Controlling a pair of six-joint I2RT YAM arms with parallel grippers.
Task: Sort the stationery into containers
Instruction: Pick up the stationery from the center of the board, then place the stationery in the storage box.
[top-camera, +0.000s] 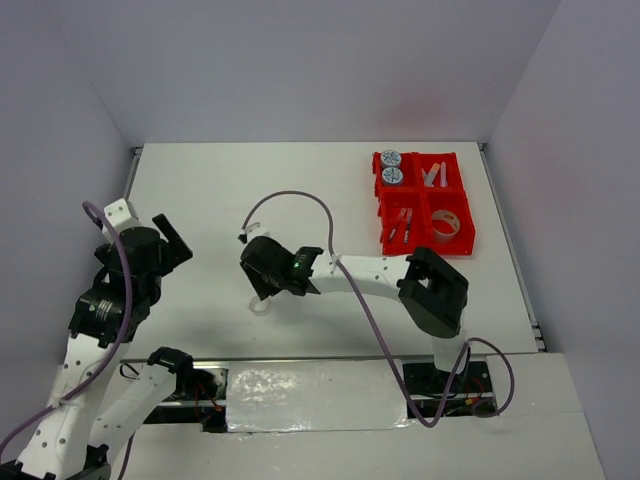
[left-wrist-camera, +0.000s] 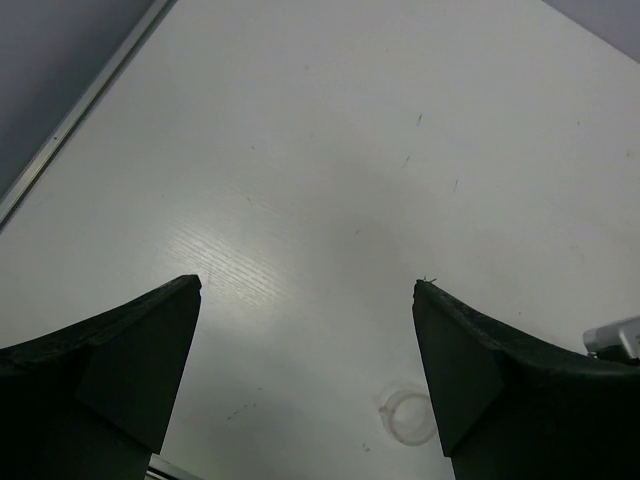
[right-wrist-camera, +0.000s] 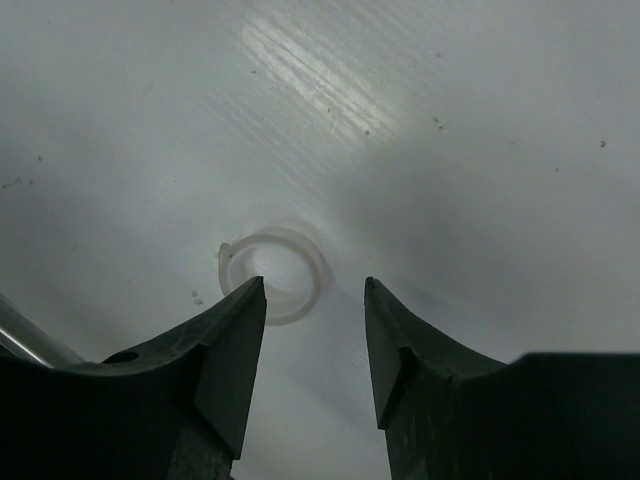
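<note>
A clear tape ring lies flat on the white table, near the front middle. My right gripper hovers just over it, open and empty. In the right wrist view the ring lies just beyond the left fingertip, not between the fingers. My left gripper is open and empty at the left, away from the ring. The ring also shows in the left wrist view, beside the right finger. The red tray at the back right holds two blue-patterned tape rolls, short sticks, pens and a tan tape roll.
The table's raised edges run along the left and right sides, with grey walls behind. The right arm's purple cable loops above the table's middle. The arm bases and a shiny strip lie along the near edge.
</note>
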